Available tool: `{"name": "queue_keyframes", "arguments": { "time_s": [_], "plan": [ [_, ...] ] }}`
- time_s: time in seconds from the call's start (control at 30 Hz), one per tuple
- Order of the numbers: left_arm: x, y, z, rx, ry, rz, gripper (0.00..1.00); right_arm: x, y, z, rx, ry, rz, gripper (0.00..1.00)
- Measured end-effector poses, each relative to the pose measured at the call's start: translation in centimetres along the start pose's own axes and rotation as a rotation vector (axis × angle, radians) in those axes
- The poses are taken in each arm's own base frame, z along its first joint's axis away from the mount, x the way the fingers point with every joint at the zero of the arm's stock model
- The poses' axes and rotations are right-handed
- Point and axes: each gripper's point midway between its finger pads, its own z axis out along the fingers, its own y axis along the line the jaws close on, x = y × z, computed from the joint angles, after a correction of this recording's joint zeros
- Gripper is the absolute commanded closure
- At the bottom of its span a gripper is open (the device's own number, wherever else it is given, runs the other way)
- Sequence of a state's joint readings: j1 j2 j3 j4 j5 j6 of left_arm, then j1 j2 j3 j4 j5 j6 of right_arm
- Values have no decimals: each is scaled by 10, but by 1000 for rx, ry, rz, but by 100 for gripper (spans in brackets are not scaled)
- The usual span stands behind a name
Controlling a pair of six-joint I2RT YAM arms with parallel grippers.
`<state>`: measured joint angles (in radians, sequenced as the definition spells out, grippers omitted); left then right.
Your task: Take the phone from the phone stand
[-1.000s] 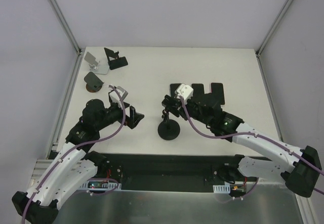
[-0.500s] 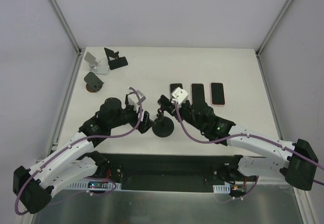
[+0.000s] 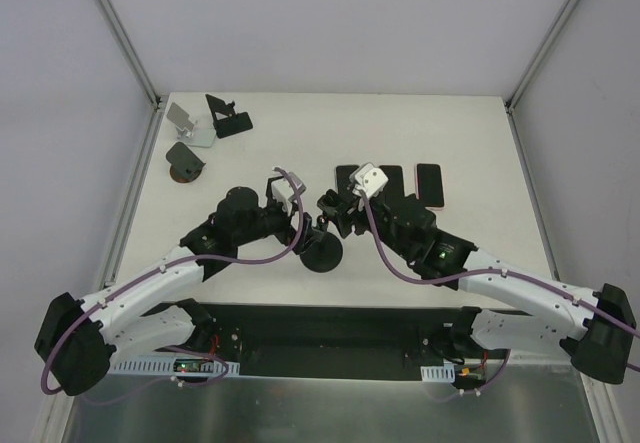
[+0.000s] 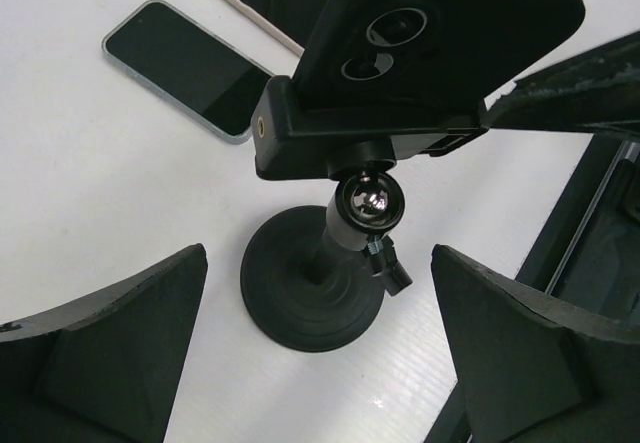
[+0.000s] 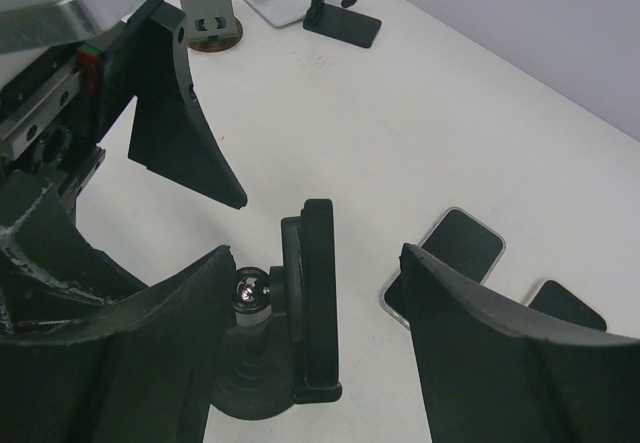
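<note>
1. Since the earlier frames the left arm has swung in toward the middle of the table point(image 3: 470, 143). The left gripper point(image 4: 318, 258) has come right up to the stand point(image 4: 310, 303), and the right gripper point(image 5: 315, 263), pinched together a moment ago, has spread its jaws.
2. The phone point(image 4: 440, 33) sits in the stand's clamp, above the ball joint, with its camera side toward the left wrist view. It is tilted and not yet lifted out.
3. Handling, as a judgement: the phone is a stiff, flat slab with smooth, slippery faces, and light enough for one gripper. The clamp will probably resist, so the light stand could tip or drag along with it.
4. The best hold looks to be across the two flat faces, on the part clear of the clamp. The stand's stem or base should be steadied while pulling.
5. The right gripper's jaws are apart, with the phone edge-on between them and a gap on each side. It holds nothing.
6. The left gripper's jaws are wide apart on either side of the stand's base, clamped on nothing.
7. Three spare phones point(image 3: 428, 185) lie flat just beyond, and other stands point(image 3: 205, 128) wait at the far left corner.
</note>
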<state>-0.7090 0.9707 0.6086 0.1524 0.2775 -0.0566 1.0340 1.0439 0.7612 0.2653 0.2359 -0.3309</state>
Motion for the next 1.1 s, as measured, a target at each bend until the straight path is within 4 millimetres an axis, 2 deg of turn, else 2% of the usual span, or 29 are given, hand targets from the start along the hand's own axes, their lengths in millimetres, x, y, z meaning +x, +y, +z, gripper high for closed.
{"name": "queue_keyframes", "arguments": {
  "time_s": [0.2,0.47,0.67,0.93,0.97,1.1],
  "plan": [
    [0,-4,11,17,-5,38,14,2,-8,-7,39,40,3,25],
    [7,-7,28,4,7,94,24,18,-18,-14,106,116,33,23],
    [8,-8,37,-4,-1,113,39,25,-20,-18,118,146,40,24],
    [10,-11,46,1,-6,122,69,36,-17,-13,113,183,40,24],
    [10,-12,47,2,-8,122,79,38,-17,-11,114,189,39,24],
    [9,-13,48,3,-13,127,99,43,-16,-8,115,203,34,25]
  ]
}}
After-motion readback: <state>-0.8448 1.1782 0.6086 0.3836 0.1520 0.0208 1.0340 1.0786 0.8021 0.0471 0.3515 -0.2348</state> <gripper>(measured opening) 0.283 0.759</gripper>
